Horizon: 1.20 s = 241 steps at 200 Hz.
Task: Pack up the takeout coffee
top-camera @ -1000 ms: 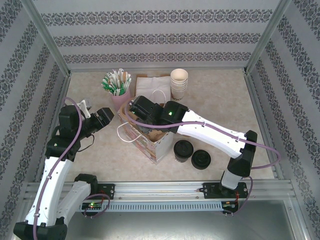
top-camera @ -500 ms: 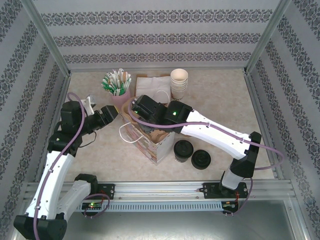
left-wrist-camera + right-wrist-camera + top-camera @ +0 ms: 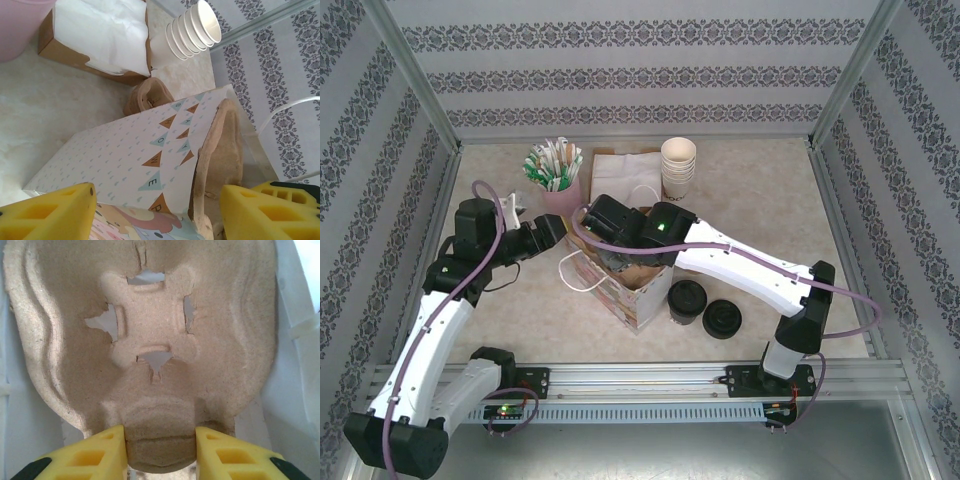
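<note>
The takeout coffee (image 3: pixel 687 299), a cream cup under a black lid, stands on the table right of the patterned paper bag (image 3: pixel 638 292). My right gripper (image 3: pixel 618 258) reaches down into the bag's mouth. In the right wrist view that gripper (image 3: pixel 160 442) is shut on the middle tab of a brown pulp cup carrier (image 3: pixel 150 315), which sits inside the bag. My left gripper (image 3: pixel 552 232) is at the bag's left side. It (image 3: pixel 156 205) is open, with its yellow fingers (image 3: pixel 55 212) either side of the bag's wall (image 3: pixel 125 150) and the carrier's edge (image 3: pixel 220 150).
A low pile of loose black lids (image 3: pixel 722 319) lies right of the coffee. At the back stand a pink cup of sachets (image 3: pixel 553 172), a napkin box (image 3: pixel 625 172) and a stack of lidless cups (image 3: pixel 678 163). Patterned walls close in on three sides.
My left arm has swung right and brought its open gripper up to the bag. The bag has shifted slightly right. The right gripper keeps its hold on the carrier.
</note>
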Each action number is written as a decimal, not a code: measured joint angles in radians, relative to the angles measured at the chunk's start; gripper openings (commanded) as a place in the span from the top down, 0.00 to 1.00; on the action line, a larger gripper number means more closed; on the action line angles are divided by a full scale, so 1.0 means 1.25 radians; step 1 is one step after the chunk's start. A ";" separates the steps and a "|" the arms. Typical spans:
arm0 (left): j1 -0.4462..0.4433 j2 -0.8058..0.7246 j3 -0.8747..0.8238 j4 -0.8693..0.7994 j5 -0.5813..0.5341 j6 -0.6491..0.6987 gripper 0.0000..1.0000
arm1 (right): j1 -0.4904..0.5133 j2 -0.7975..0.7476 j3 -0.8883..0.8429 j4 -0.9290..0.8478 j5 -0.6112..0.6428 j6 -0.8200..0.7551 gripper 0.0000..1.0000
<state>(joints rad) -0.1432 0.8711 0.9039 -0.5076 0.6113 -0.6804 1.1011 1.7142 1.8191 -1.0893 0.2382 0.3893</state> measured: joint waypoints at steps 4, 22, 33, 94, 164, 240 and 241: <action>-0.001 0.000 0.000 0.000 -0.001 0.001 0.33 | -0.001 0.000 0.000 0.000 -0.002 0.001 0.64; -0.007 0.001 0.000 0.000 -0.008 0.005 0.34 | -0.009 0.000 0.000 0.000 -0.015 0.001 0.64; -0.010 0.001 0.000 0.000 -0.013 0.009 0.34 | -0.014 0.002 0.000 -0.002 -0.020 0.001 0.64; -0.022 0.004 0.004 -0.004 -0.039 0.030 0.34 | -0.021 0.020 0.000 -0.029 -0.024 0.002 0.64; -0.022 0.004 0.005 -0.018 -0.068 0.042 0.34 | -0.021 0.020 0.000 -0.039 -0.024 0.001 0.64; -0.037 -0.002 0.010 -0.022 -0.076 0.038 0.34 | -0.021 0.089 0.003 -0.047 -0.045 -0.017 0.64; -0.037 -0.002 0.010 -0.022 -0.075 0.038 0.34 | -0.021 0.090 0.004 -0.047 -0.046 -0.018 0.64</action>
<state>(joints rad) -0.1894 0.8684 0.9169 -0.5346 0.5171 -0.6327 1.0752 1.8267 1.8236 -1.1484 0.1810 0.3672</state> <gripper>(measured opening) 0.659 0.365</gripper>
